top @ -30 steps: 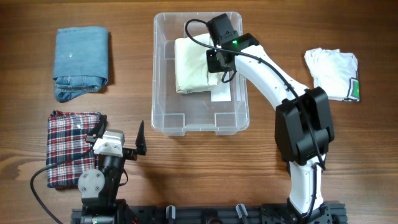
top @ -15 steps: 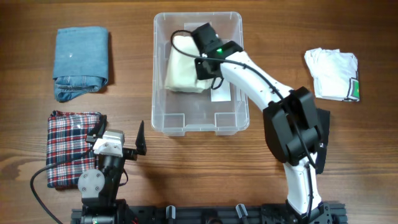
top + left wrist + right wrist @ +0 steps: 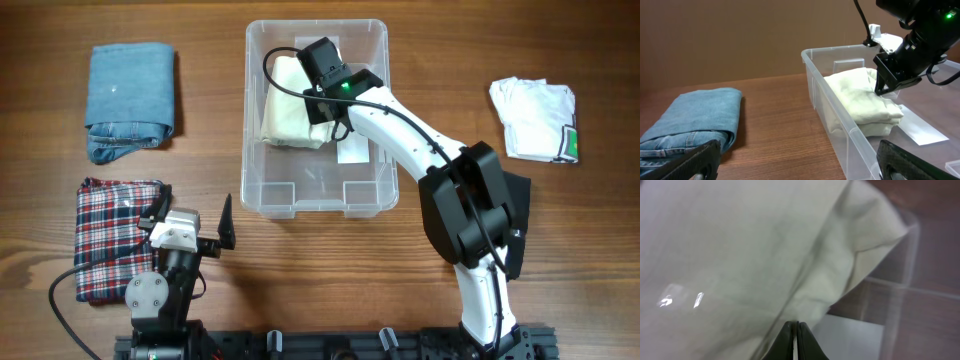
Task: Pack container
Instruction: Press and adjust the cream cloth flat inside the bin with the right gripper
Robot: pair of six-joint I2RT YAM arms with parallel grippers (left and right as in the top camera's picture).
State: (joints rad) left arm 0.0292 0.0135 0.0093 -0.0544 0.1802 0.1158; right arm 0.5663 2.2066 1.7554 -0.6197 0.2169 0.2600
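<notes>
Bench: a wood-grain bench is carrying everything, and a plain brown wall is rising behind it in the left wrist view.
Container: the clear container is sitting open-topped at the far middle of the bench, with a white label lying flat on its floor.
Right pincer: the right pincer is reaching into the container, clenched on a fold of the cream folded garment, which is lying against the container's left wall.
Left pincer: the left pincer is hanging released, fingers wide apart, at the near left beside the plaid shirt.
Around: folded jeans are lying at the far left and a white T-shirt at the far right, both well apart from the container.
In the way: the right arm is crossing over the container's right side, covering part of the garment and label from overhead.
</notes>
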